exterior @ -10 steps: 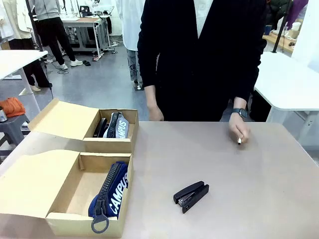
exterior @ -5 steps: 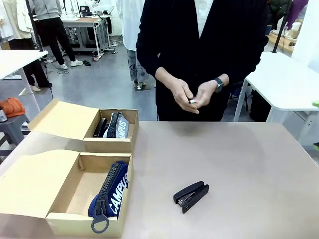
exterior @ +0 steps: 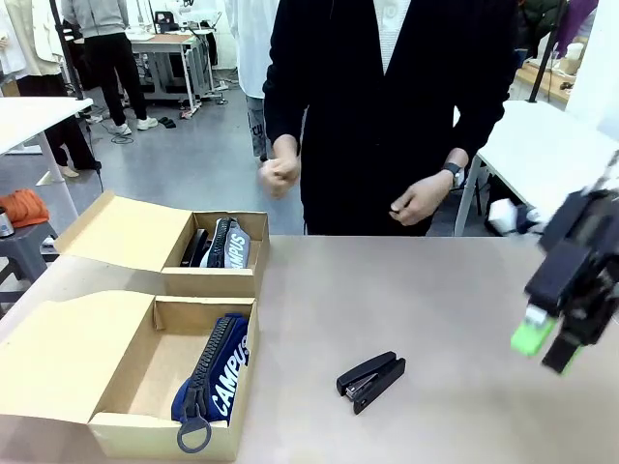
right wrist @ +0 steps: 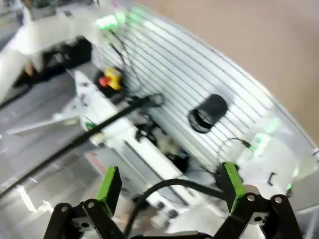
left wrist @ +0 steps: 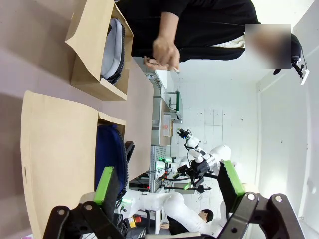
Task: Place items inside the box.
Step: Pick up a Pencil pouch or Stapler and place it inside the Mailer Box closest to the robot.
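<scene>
We are finding the navy fabric pouch [exterior: 221, 372] boxed at eight o'clock, the black wedge-shaped stapler [exterior: 371, 380] lying loose at six; the left pincer [left wrist: 168, 181] and right pincer [exterior: 547, 350] are gaping wide, empty.

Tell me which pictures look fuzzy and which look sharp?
Front view: the right gripper is smeared, while the stapler and the near box look crisp. Right wrist view: fuzzy background, green pads sharp. Left wrist view: sharp, but rolled sideways, so the person stands sideways.
</scene>
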Action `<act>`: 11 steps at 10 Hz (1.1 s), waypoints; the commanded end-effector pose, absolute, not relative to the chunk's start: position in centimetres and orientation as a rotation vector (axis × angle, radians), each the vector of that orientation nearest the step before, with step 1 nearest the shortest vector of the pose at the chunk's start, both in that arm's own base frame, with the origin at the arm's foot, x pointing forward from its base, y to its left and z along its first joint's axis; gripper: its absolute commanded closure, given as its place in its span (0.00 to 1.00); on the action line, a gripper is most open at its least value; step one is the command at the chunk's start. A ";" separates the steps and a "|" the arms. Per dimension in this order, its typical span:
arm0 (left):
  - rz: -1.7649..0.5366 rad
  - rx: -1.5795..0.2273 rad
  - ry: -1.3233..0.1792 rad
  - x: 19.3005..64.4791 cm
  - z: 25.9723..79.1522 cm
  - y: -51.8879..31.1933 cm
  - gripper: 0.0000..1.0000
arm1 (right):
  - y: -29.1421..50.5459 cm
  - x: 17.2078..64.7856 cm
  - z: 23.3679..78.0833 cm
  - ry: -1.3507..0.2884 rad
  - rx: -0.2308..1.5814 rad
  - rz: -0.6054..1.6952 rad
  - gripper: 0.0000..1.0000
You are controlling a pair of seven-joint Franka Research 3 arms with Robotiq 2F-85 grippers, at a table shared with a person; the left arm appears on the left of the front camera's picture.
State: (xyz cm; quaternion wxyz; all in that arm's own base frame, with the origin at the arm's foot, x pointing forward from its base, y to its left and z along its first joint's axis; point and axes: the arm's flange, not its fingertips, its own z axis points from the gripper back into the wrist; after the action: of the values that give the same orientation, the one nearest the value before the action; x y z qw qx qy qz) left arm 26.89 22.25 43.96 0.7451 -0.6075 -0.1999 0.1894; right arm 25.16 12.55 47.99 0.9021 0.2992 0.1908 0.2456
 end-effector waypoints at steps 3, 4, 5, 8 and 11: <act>0.397 -1.340 -0.450 26.7 44.1 22.3 0.00 | 15.1 24.1 46.8 0.453 0.574 0.663 0.00; 0.397 -1.340 -0.450 26.7 44.1 22.3 0.00 | 15.6 23.7 45.4 0.565 0.483 0.681 0.00; 0.397 -1.340 -0.450 26.7 44.1 22.3 0.00 | 16.9 23.3 45.6 0.640 0.412 0.865 0.00; 0.397 -1.340 -0.450 26.7 44.1 22.3 0.00 | 26.0 29.6 39.6 0.034 0.351 1.849 0.00; 0.397 -1.340 -0.450 26.7 44.1 22.3 0.00 | 31.0 31.1 36.6 -0.147 0.461 1.939 0.00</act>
State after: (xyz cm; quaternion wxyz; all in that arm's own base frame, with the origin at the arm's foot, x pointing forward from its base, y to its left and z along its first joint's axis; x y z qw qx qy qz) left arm 26.88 22.24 43.95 0.7451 -0.6075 -0.1999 0.1894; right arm 30.47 31.49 37.43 0.6836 0.1275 0.0329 0.7179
